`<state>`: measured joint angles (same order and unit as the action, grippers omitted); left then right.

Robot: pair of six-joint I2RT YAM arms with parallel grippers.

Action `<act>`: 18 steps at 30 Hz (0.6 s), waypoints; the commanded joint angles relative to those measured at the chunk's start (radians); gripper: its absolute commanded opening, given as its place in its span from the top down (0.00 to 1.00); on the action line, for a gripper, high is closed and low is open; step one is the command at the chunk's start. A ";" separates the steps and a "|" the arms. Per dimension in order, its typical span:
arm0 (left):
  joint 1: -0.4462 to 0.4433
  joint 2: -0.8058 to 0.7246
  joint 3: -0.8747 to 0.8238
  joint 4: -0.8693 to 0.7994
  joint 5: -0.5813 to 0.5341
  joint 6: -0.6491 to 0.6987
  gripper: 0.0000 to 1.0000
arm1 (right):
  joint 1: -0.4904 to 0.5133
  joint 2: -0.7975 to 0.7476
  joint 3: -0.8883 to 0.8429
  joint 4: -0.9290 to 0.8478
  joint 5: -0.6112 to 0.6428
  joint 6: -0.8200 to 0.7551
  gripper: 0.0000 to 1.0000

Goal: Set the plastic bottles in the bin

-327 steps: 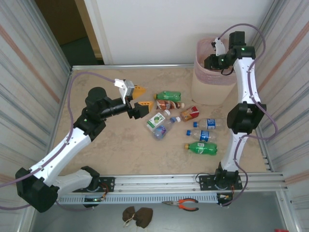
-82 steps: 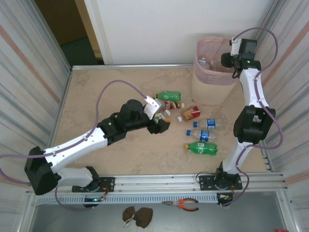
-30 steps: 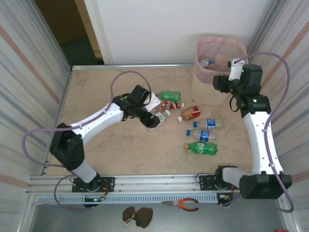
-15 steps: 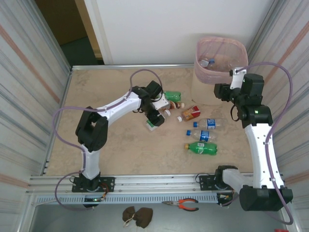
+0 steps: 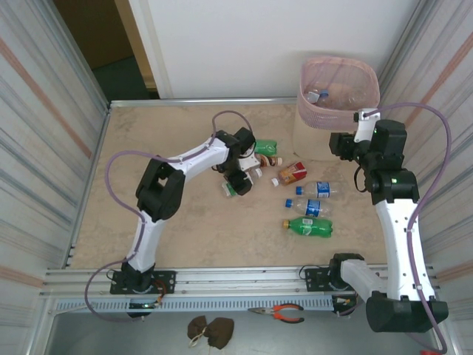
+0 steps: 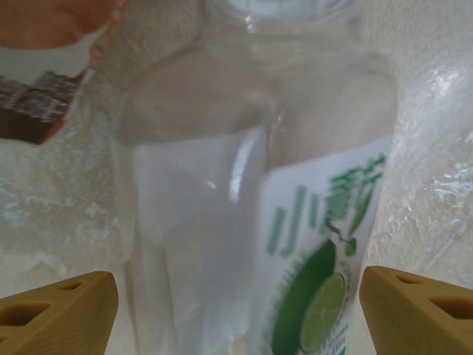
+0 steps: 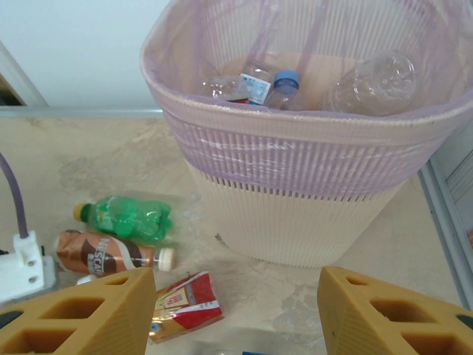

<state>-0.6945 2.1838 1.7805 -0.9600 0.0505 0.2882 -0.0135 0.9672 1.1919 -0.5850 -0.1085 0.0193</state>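
My left gripper (image 5: 238, 176) is low over the cluster of plastic bottles. It is open around a clear bottle with a green lime label (image 6: 244, 185), which spans the whole gap between the yellow fingers (image 6: 63, 310). That same lime-label bottle (image 5: 230, 189) lies just near of the wrist. Green (image 5: 260, 146), brown (image 5: 267, 159), red-label (image 5: 290, 172), two blue-label (image 5: 319, 189) and green soda (image 5: 309, 227) bottles lie on the table. The pink bin (image 5: 304, 92) stands at the back right with bottles inside (image 7: 284, 85). My right gripper (image 5: 340, 142) hangs open beside the bin, with nothing in it (image 7: 235, 285).
The bin's ribbed wall (image 7: 310, 214) is close ahead of the right fingers. A green bottle (image 7: 126, 217), a brown one (image 7: 103, 254) and a red-label one (image 7: 185, 303) lie left of it. Corrugated walls close both sides. Pliers (image 5: 284, 314) lie on the front ledge.
The left arm's elbow has swung right while its gripper came down to the lime-label bottle, shifting it slightly. The right gripper has come up and nearer, away from the bin's rim.
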 commanded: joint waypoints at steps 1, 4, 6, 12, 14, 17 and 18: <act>0.004 0.040 0.020 -0.046 0.005 0.002 0.15 | -0.004 -0.021 -0.001 -0.009 0.006 0.025 0.41; 0.001 0.053 0.013 -0.043 0.007 0.004 0.20 | -0.004 -0.029 -0.002 -0.010 0.003 0.030 0.41; 0.000 0.048 0.003 -0.035 0.007 0.005 0.24 | -0.005 -0.032 -0.001 -0.011 0.001 0.031 0.41; -0.006 0.003 -0.024 -0.016 0.008 0.003 0.34 | -0.002 -0.038 0.002 -0.010 -0.007 0.038 0.42; -0.008 -0.017 -0.035 -0.013 0.005 -0.003 0.35 | -0.003 -0.039 0.005 -0.009 -0.011 0.041 0.42; -0.011 -0.064 -0.067 0.004 0.021 -0.020 0.36 | -0.001 -0.040 0.013 -0.009 -0.021 0.045 0.42; -0.010 -0.081 -0.084 0.015 0.033 -0.028 0.36 | 0.001 -0.041 0.015 -0.010 -0.025 0.049 0.42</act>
<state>-0.6956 2.1914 1.7245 -0.9527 0.0544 0.2829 -0.0132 0.9455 1.1919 -0.5854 -0.1108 0.0452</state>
